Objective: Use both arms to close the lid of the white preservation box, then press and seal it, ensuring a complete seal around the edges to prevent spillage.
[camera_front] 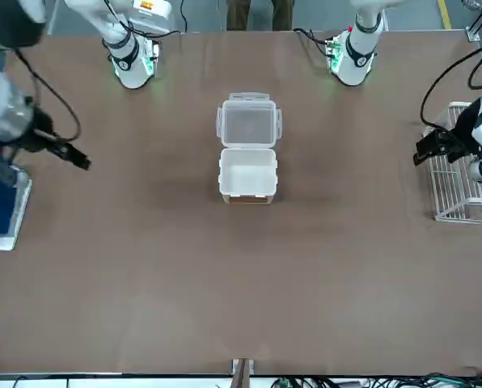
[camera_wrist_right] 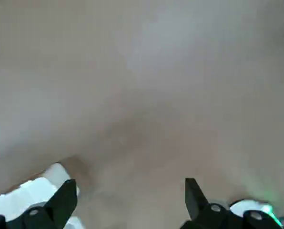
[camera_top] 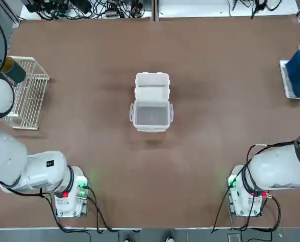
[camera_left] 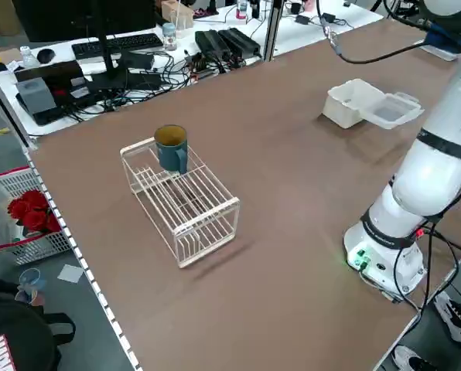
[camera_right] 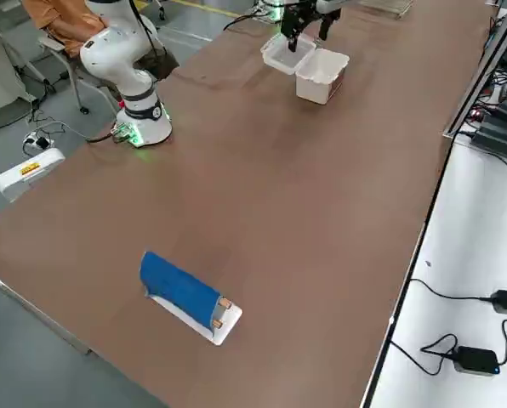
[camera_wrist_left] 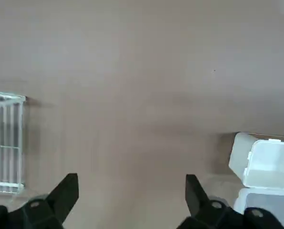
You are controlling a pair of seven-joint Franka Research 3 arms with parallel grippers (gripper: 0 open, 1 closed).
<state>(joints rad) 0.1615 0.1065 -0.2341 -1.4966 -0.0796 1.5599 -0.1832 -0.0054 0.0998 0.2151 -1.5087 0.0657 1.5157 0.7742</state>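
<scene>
White preservation box (camera_top: 151, 96) is judged light, thin-walled and somewhat flexible — likely to skid on the brown table (camera_top: 215, 151) if pushed from one side only, so it is best steadied at one side wall while the lid (camera_top: 151, 115) is taken by its free edge. Translucent white plastic, rounded corners and small latch flaps are seen; the lid lies folded open, touching the box along one edge. Well apart from the box, the left gripper (camera_wrist_left: 131, 196) and right gripper (camera_wrist_right: 130, 198) are held with fingers spread, empty — one to either side.
</scene>
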